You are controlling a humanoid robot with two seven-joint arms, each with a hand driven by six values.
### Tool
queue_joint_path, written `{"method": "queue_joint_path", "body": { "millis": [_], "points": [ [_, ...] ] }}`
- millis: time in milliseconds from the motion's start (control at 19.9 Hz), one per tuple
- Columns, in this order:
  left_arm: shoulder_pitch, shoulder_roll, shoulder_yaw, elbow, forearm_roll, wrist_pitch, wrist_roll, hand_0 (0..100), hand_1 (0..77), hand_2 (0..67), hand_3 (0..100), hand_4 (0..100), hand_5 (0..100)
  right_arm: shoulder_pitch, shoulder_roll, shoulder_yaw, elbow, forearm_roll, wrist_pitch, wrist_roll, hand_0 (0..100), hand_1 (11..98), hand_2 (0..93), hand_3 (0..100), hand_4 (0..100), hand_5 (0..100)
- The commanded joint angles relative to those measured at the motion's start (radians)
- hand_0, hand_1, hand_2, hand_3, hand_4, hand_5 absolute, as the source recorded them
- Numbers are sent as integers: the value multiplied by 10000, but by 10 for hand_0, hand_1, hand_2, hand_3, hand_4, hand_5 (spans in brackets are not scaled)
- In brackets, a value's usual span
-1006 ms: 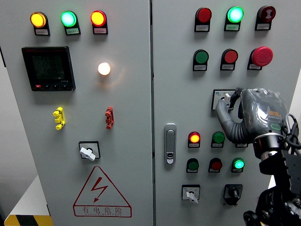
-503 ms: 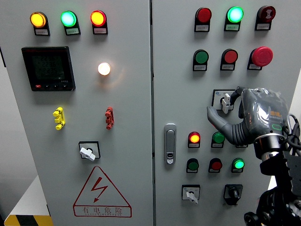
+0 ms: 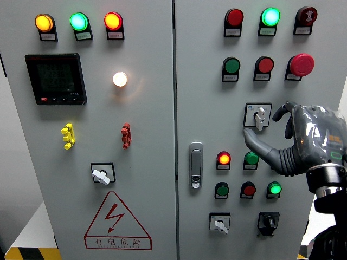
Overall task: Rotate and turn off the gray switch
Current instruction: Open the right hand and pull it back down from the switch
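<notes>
Gray switch (image 3: 260,116) seemingly unobstructed; robot hand (image 3: 293,138) just beside.

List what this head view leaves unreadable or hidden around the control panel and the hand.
- Small labels under the lamps, e.g. below the green lamp: print too small to read.
- Gray switch: on/off markings on its plate too small to tell.
- Meter screen: dark, digits unreadable.
- Indicator right of the green button: hidden behind the right hand.
- Left hand: outside the frame.
</notes>
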State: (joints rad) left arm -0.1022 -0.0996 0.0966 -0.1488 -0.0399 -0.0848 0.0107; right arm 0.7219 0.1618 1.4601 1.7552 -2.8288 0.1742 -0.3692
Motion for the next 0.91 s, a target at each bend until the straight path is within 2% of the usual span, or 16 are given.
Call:
{"method": "queue_joint_path", "body": {
  "millis": [0,101,151,252,352,553,604,654,704,755,855],
  "points": [
    [-6,-1,0,0,0,4,0,340,0,122,222,119,122,-208,-8,140,394,-121,-8,714,0,263,495,794,703,859],
    [-6,-1,0,0,0,4,0,341,0,122,222,119,122,-392,-8,232,670,-244,-24,1221,0,269,474,718,635,798],
    [-6,-1,0,0,0,4,0,341,0,123,222,119,122,-438,-8,278,777,-275,-39,1314,0,272,449,641,536,724],
    [-6,-1,0,0,0,4,0,341,0,123,222,119,122,-576,-8,294,1053,-320,-39,1376,0,273,418,575,474,671],
    [9,-1,0,0,0,4,0,341,0,123,222,119,122,-775,-8,385,1314,-382,-39,1376,0,277,367,459,355,583],
    [-6,-1,-15,0,0,4,0,340,0,123,222,119,122,-1404,-23,447,1943,-398,-54,1560,0,287,228,278,161,319],
    [-6,-1,-15,0,0,-11,0,341,0,123,222,119,122,-1542,-23,462,2020,-367,-39,1575,0,292,193,237,125,292],
    [-6,-1,0,0,0,4,0,341,0,123,222,119,122,-1665,-23,463,2067,-367,-54,1727,0,292,180,223,122,283],
    [-6,-1,0,0,0,-11,0,341,0,123,222,119,122,-1772,-23,463,2128,-382,-130,1835,0,295,149,180,114,229],
    [-6,-1,0,0,0,4,0,341,0,123,222,119,122,-1864,-23,463,2220,-413,-253,1882,0,304,137,154,105,163],
    [-6,-1,0,0,0,4,0,341,0,123,222,119,122,-1926,-23,478,2297,-490,-300,1898,0,308,124,137,97,142]
  ]
}}
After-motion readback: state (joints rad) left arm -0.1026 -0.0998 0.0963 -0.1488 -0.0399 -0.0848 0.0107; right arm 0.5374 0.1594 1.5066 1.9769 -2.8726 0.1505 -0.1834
